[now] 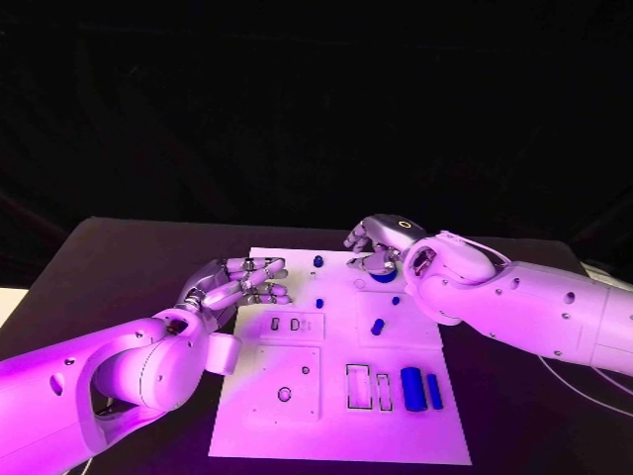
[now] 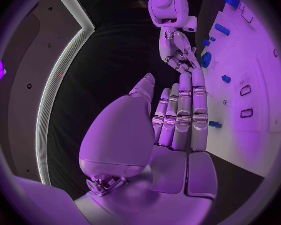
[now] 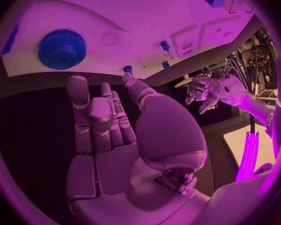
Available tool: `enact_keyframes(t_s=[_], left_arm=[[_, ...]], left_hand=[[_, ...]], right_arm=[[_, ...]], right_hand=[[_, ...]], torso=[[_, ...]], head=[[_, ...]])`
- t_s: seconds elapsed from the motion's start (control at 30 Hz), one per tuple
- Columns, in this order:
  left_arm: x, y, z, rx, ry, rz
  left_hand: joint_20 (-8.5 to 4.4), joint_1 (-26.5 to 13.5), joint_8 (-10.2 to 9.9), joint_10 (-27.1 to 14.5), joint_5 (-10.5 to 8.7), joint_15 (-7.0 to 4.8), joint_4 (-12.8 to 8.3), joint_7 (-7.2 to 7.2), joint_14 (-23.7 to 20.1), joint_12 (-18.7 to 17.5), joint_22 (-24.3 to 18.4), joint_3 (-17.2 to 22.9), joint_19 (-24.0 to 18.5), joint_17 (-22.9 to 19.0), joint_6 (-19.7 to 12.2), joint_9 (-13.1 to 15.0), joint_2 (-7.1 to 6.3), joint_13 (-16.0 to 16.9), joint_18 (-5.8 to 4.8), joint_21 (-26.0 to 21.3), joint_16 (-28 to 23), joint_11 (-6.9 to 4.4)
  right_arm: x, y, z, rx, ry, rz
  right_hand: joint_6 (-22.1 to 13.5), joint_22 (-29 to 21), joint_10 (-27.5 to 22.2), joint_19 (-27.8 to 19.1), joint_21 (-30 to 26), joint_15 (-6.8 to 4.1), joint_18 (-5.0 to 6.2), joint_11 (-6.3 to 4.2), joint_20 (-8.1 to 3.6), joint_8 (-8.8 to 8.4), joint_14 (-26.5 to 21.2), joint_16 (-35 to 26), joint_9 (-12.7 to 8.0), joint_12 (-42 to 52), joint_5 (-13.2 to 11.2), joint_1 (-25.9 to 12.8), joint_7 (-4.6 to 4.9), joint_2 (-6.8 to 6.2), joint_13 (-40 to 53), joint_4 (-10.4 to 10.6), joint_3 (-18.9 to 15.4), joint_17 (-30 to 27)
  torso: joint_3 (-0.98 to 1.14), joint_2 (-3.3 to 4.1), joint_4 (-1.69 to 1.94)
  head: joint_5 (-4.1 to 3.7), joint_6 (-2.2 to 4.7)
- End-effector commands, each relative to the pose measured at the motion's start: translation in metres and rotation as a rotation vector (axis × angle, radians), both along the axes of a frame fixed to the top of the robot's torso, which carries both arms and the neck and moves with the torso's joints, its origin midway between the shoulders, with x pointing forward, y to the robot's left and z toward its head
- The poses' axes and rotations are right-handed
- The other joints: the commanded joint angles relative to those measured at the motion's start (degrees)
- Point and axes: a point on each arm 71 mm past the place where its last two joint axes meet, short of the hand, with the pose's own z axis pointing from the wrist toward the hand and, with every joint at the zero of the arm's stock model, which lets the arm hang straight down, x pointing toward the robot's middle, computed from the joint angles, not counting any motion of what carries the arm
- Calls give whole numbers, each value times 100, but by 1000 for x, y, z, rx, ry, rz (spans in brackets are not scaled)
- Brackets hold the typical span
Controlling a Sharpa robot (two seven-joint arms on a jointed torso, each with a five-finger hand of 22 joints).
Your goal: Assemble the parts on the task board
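Fingers of my left hand (image 1: 241, 281) hang spread and holding nothing above the task board's (image 1: 331, 416) left edge. My right hand (image 1: 380, 246) hovers at the board's far end just beside the blue gear (image 3: 62, 47), its fingers loosely curled, grasping nothing. Two blue cylinders (image 1: 420, 388) lie side by side toward the board's near right.

Both hands empty: left hand (image 1: 242, 282) at task board (image 1: 338, 435) edge, right hand (image 1: 378, 245) over it.
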Motion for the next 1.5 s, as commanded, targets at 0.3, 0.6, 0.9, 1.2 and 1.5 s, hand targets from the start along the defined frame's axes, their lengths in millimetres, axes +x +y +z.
enact_keyframes(t_s=[0.3,0.6,0.9,1.2,1.5], left_arm=[[0,0,1,-12,-5,-27],[0,0,2,-12,-14,-19],[0,0,2,-13,-18,-16],[1,0,2,-13,-17,-13],[1,0,2,-13,-15,-16]], left_hand=[[2,-21,-35,-43,-26,1,-50,12,-36,-14,8,4,12,15,-6,-2,47,5,34,27,-24,14],[2,-17,-37,-43,-24,1,-55,12,-39,-12,9,9,9,22,-4,-1,55,5,34,26,-28,13],[1,-17,-36,-38,-24,0,-57,11,-34,-10,10,13,9,30,1,0,64,6,35,27,-28,12],[0,-20,-36,-31,-24,-4,-59,10,-22,-6,14,19,13,44,9,2,79,8,37,30,-27,9],[-1,-21,-37,-29,-24,-5,-59,10,-19,-6,16,21,15,49,10,2,83,8,38,31,-26,9]], right_arm=[[-2,-47,-8,45,224,-118],[2,-56,-11,17,245,-150],[10,-56,-13,7,234,-177],[14,-52,-15,-21,226,-181],[15,-53,-19,-50,241,-194]], right_hand=[[-100,1545,904,738,1032,-223,-298,-328,-286,112,310,1333,15,5785,441,141,-201,-18,5748,674,-1149,1847],[-145,2019,1218,902,1352,-174,-346,-288,-189,132,397,1726,12,6454,466,311,-164,13,6563,692,-1307,2451],[-143,2181,1234,945,1460,-160,-369,-276,-171,153,420,1845,14,6544,586,369,-154,67,6697,708,-1352,2644],[-137,2273,1239,979,1517,-156,-384,-275,-166,164,441,1923,15,6566,642,404,-153,84,6734,703,-1357,2781],[-95,2537,1309,1089,1673,-149,-430,-274,-158,202,493,2098,21,6681,656,447,-156,112,6883,695,-1370,3096]], torso=[[21,-5,-33],[10,0,-33],[5,-3,-14],[3,3,-19],[5,1,-25]], head=[[-69,20],[-124,12],[-120,-3],[-139,-46],[-125,-66]])
